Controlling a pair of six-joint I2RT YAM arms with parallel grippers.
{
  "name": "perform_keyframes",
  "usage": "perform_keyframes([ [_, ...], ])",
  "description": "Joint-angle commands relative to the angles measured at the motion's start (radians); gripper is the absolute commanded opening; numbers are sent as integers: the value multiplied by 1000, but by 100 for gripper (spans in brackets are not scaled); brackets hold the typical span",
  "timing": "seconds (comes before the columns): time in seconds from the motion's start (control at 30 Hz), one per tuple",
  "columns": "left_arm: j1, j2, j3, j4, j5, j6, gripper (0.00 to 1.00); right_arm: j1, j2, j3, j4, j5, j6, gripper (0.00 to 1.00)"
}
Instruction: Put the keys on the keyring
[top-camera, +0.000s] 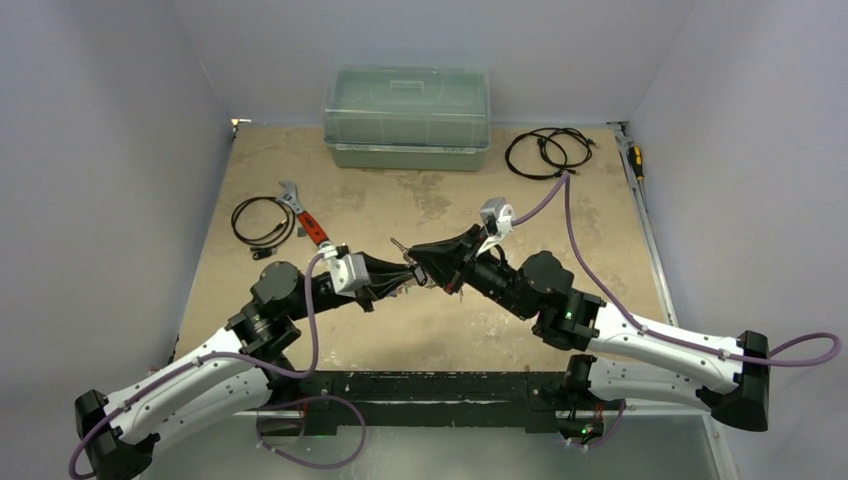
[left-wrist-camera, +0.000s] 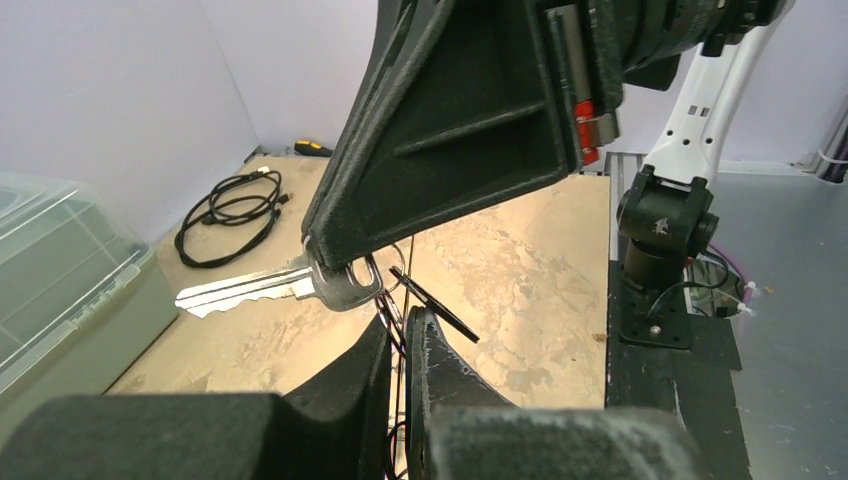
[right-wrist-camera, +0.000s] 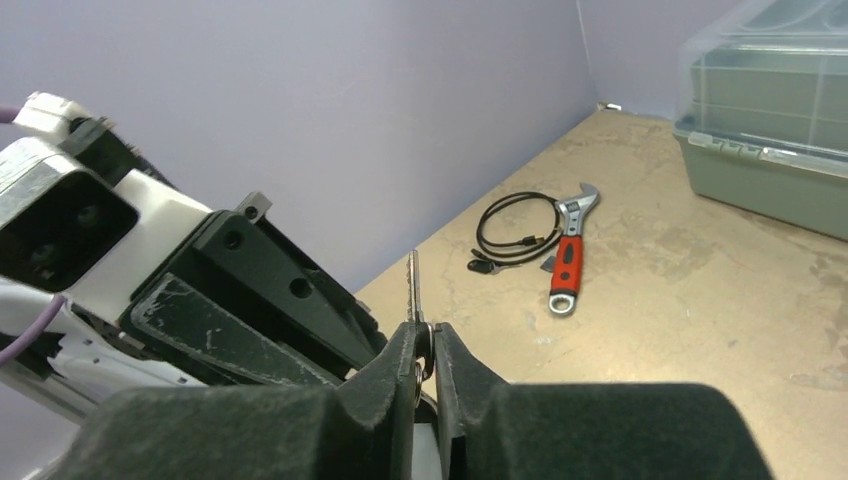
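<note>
Both grippers meet above the middle of the table. My right gripper (top-camera: 420, 268) (right-wrist-camera: 424, 335) is shut on the round head of a silver key (right-wrist-camera: 413, 285), whose blade sticks straight up past the fingertips. In the left wrist view that key (left-wrist-camera: 250, 290) points left from under the right gripper. My left gripper (top-camera: 403, 281) (left-wrist-camera: 405, 320) is shut on thin metal wire, the keyring (left-wrist-camera: 395, 312) seen edge-on, which runs up to the key's head. A flat black tag (left-wrist-camera: 435, 305) juts out beside the fingertips. Most of the keyring is hidden by the fingers.
A clear-lidded green bin (top-camera: 407, 117) stands at the back. A red-handled wrench (top-camera: 303, 213) and a black cable coil (top-camera: 262, 220) lie at the left. Another black cable coil (top-camera: 547, 152) and a yellow-handled screwdriver (top-camera: 636, 160) lie at the back right.
</note>
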Motion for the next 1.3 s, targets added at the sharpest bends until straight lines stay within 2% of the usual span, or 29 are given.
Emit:
perform_keyframes([
  [0.0, -3, -54, 5, 34, 56, -11, 0, -2, -4, 53, -25, 89, 18, 17],
  [0.1, -3, -73, 6, 19, 56, -11, 0, -2, 4, 55, -51, 127, 30, 32],
  [0.23, -3, -87, 8, 0, 53, -11, 0, -5, 16, 75, -108, 174, 37, 59],
  [0.33, -3, -85, 21, -38, 35, -12, 0, -12, 3, 87, -139, 181, -1, 64],
  [0.43, -3, -69, 55, -120, -19, 2, 0, -11, -36, 86, -127, 57, -108, 65],
  [0.57, -3, -48, 96, -214, -103, 23, 0, -11, -67, 114, -195, -89, -207, 68],
  [0.8, -3, -20, 92, -211, -223, -9, 0, -11, -98, 71, -311, -246, -275, 69],
  [1.13, -3, -46, 85, -215, -230, -8, 0, -10, -22, 1, -286, -226, -231, 56],
  [1.27, -2, -64, 77, -213, -220, -12, 0, -9, 5, -2, -266, -201, -231, 47],
])
